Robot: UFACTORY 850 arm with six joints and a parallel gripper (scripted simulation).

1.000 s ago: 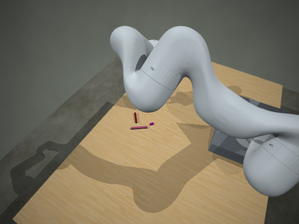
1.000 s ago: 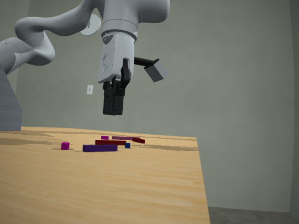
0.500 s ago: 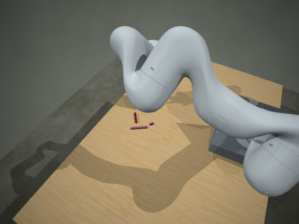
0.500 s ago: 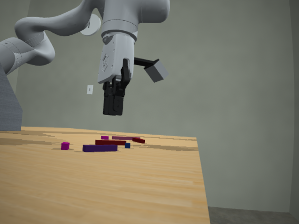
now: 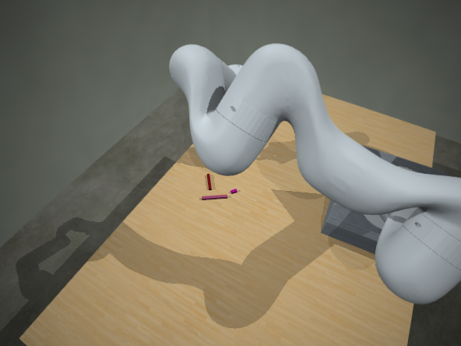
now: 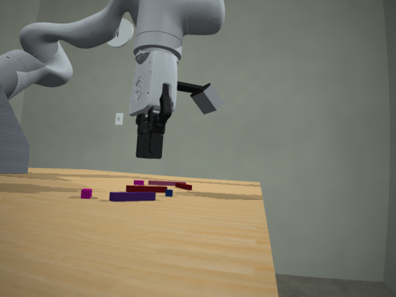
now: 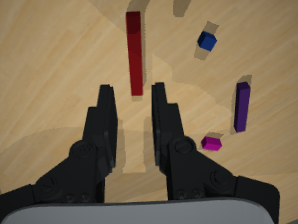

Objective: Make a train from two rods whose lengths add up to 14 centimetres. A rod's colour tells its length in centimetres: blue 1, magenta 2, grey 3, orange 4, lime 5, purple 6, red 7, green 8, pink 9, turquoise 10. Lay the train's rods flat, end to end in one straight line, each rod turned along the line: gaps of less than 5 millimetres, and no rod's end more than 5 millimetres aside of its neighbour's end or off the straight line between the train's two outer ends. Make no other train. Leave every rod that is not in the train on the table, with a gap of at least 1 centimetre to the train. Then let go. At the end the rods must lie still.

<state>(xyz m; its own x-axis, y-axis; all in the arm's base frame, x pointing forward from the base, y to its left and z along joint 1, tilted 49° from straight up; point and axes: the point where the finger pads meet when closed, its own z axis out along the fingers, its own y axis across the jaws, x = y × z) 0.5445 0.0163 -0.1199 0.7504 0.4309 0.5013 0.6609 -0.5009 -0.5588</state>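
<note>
My gripper [image 6: 149,155] [image 7: 133,101] hangs above the table with its fingers narrowly apart and nothing between them. In the wrist view a red rod [image 7: 135,52] [image 6: 146,188] lies flat just ahead of the fingertips, along the gap between them. A second red rod [image 5: 209,181] [image 6: 183,186] lies farther off. A purple rod [image 7: 242,107] [image 6: 132,196], a blue cube [image 7: 206,40] [image 6: 168,192] and a short magenta rod [image 7: 212,143] [image 6: 86,193] lie to the right of the fingers. The arm hides the gripper in the top view.
A long pinkish rod [image 5: 214,197] [image 6: 162,182] and another short magenta rod [image 5: 234,191] [image 6: 138,182] lie near the second red rod. The grey robot base [image 5: 350,226] stands at the table's right side. The table edge [image 6: 267,234] is to the right.
</note>
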